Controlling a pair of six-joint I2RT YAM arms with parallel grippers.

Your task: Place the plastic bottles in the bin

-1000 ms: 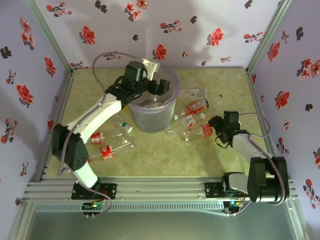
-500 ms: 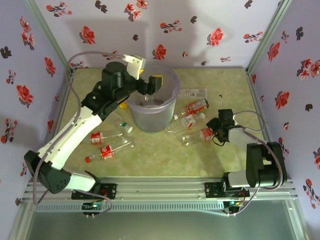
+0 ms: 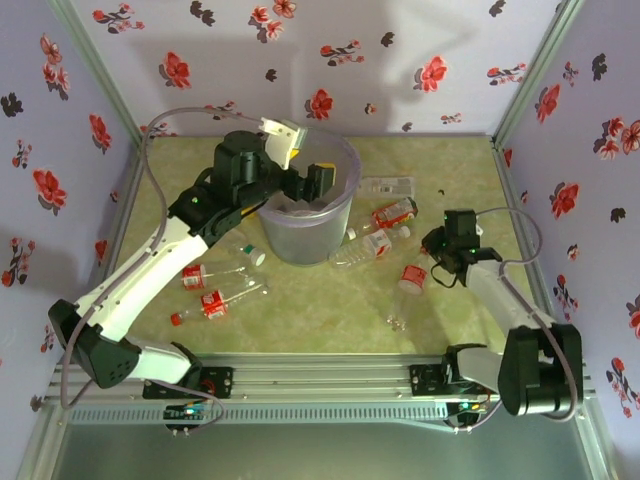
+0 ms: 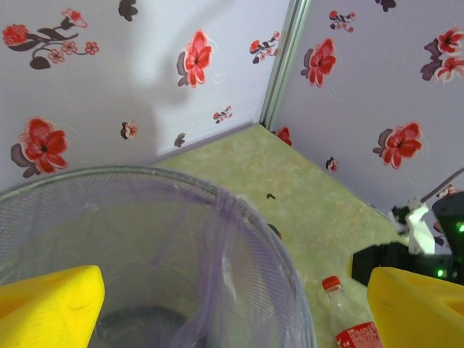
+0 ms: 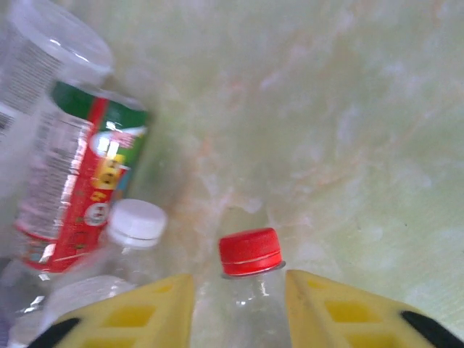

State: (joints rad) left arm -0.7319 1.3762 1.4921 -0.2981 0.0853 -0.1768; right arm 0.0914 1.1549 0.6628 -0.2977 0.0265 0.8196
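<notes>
The right gripper (image 5: 239, 293) is closing on a red-capped bottle (image 5: 250, 252) just below its cap, right of centre in the overhead view, while the left gripper (image 3: 305, 165) hangs wide open and empty over the bin (image 3: 305, 238), upper centre. The next move, seemingly, is to grip the bottle and carry it leftward to the bin.

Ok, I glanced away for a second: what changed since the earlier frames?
The right gripper has begun closing on the red-capped bottle, which has swung round toward the near edge. The left gripper, open, shifted slightly above the bin. The other bottles and the bin stayed put.
</notes>
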